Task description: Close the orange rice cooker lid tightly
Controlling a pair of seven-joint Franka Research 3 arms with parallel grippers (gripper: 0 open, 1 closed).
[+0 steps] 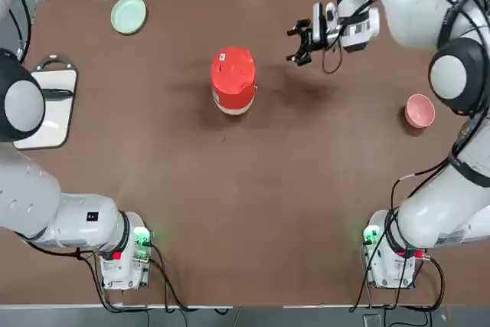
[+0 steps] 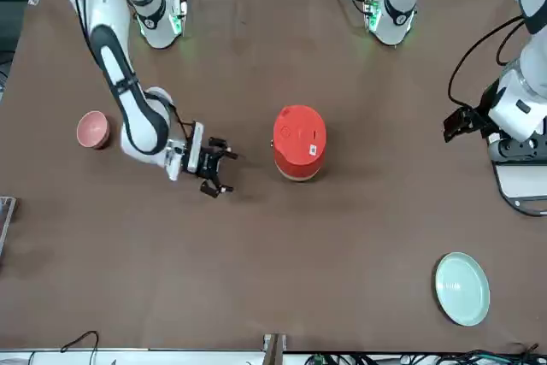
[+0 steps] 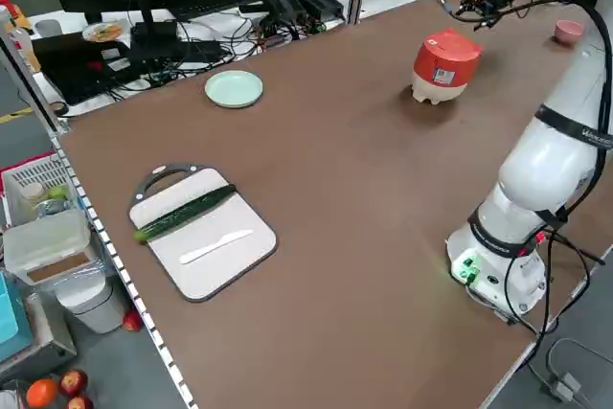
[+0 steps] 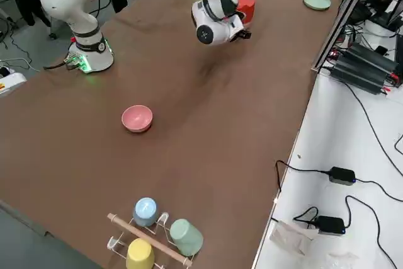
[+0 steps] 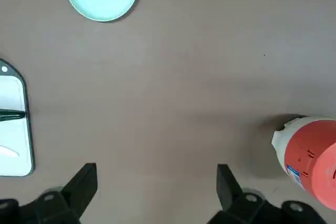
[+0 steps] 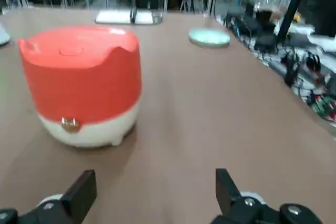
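- Top view: the cooker [image 1: 239,101] stands on the bench [image 1: 268,189] beyond the centre, its lid [image 1: 230,68] down on the body. The right hand [image 1: 291,45] is at its 2 o'clock, near but apart. A sweep sideways at the body's height would likely shove the cooker instead of pressing the lid. The plate [image 1: 128,14], at 10 o'clock, could be knocked if the cooker skids that way.
- Front view: the right hand is between 8 and 9 o'clock of the cooker, the left hand [image 2: 448,130] well apart at 3 o'clock. A push from one side only could slide or tip the cooker, as nothing braces it.
- Left side view: the base sits on small feet, so a press off centre might rock it.
- Right side view: the right arm partly covers the cooker, so a poor approach could go unnoticed from here.
- Left wrist view: the left hand is released, its fingers spread with nothing between them. If it came in carelessly, its tips could clip the cooker's side.
- Right wrist view: the right hand is released too, holding nothing. The lid looks lowered, but I cannot tell whether the catch [image 6: 70,125] has locked. The likeliest failure is stopping because it looks shut; pressing too lightly, or near the hinge, could leave it loose.
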